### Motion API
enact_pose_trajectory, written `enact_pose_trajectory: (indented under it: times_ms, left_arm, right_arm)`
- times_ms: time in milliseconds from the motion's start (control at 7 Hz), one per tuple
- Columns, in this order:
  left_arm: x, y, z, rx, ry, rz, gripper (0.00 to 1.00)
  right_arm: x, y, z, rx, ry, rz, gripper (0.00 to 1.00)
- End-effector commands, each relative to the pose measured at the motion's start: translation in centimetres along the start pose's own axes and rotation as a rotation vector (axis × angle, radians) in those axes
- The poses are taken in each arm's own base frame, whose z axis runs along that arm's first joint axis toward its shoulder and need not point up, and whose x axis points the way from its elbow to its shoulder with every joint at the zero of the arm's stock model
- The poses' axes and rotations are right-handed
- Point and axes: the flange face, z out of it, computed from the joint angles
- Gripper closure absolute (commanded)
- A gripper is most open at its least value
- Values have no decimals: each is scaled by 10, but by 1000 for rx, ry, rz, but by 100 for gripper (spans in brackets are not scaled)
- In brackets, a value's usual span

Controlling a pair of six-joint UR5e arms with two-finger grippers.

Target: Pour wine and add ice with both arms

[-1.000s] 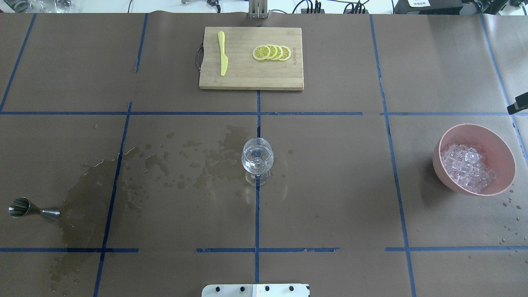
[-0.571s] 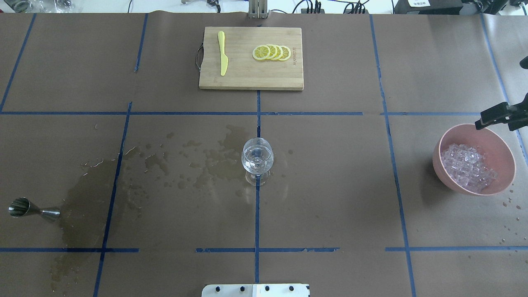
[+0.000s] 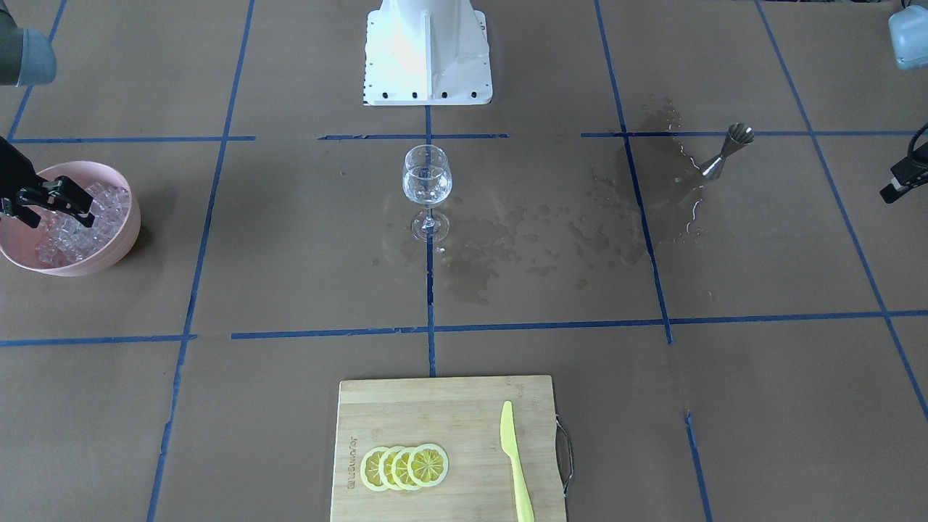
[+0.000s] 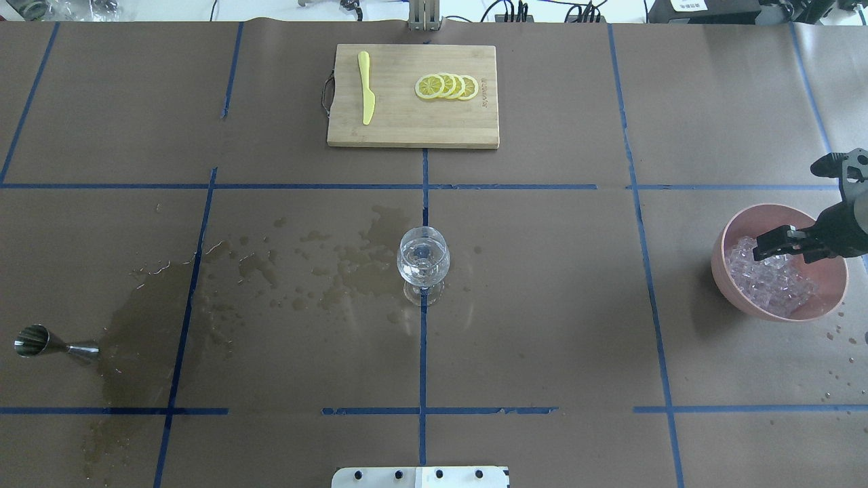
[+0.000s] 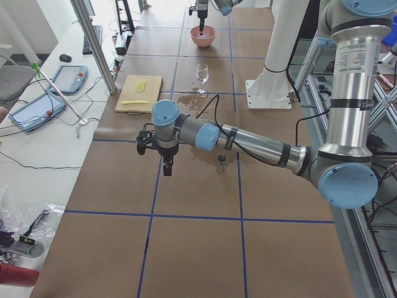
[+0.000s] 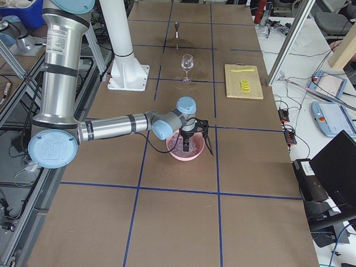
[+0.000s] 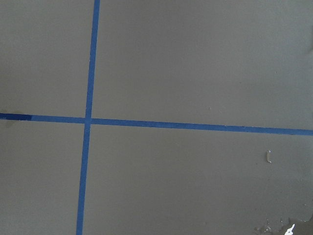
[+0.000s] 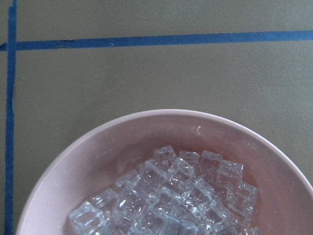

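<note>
1. We find the wine (image 3: 426, 194) as a small clear measure low in the wine glass (image 4: 422, 261). The glass stands upright at the middle of the worktop, on a line of blue tape (image 4: 422, 352).
2. We see the ice (image 4: 776, 288) heaped in the pink bowl (image 4: 727, 274), close to the worktop's right end and about midway between the robot's edge and the far edge.
3. The right arm (image 6: 111, 127) reaches out to that end, and its right gripper (image 4: 765, 248) points down into the bowl, over the heap. We cannot tell whether the tips touch the cubes.
4. That gripper's fingers are spread. Its wrist camera shows the bowl's rim and the cubes.
5. The left arm (image 5: 248, 141) stretches toward the worktop's left end. The left gripper (image 5: 168, 172) hangs point-down there above bare brown paper (image 7: 195, 63). We cannot tell whether it is released or clenched.
6. We see the jigger (image 4: 34, 341) standing near the left end, toward the robot's edge. It is at the rim of dark wet stains (image 4: 146, 312) that scatter from there toward the glass.
7. A cutting board (image 4: 407, 129) lies at the middle of the far edge. On it we see a yellow knife (image 4: 367, 88) and, apart from it, a row of overlapping lemon slices (image 4: 447, 87).
</note>
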Motion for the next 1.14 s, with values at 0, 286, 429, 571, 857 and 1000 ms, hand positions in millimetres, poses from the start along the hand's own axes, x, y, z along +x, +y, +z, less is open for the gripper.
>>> enact_pose_trajectory:
  times_ms: [0, 286, 429, 571, 857, 1000]
  left_arm:
    - [2, 0, -2, 3, 4, 5, 0]
    - [-2, 5, -1, 0, 3, 1, 0]
    - [-1, 6, -2, 1, 3, 2, 0]
    - [-2, 7, -2, 0, 3, 1, 0]
    - [-1, 7, 0, -2, 3, 4, 0]
    - [-2, 7, -1, 0, 3, 3, 0]
  right_arm:
    - [-2, 1, 1, 5, -5, 35, 99]
    - [-5, 1, -2, 8, -12, 30, 100]
    - [-21, 1, -17, 29, -37, 9, 100]
    - [-54, 0, -48, 62, -92, -19, 100]
    - [-161, -17, -113, 93, -214, 70, 100]
    - [-235, -15, -125, 76, -294, 143, 100]
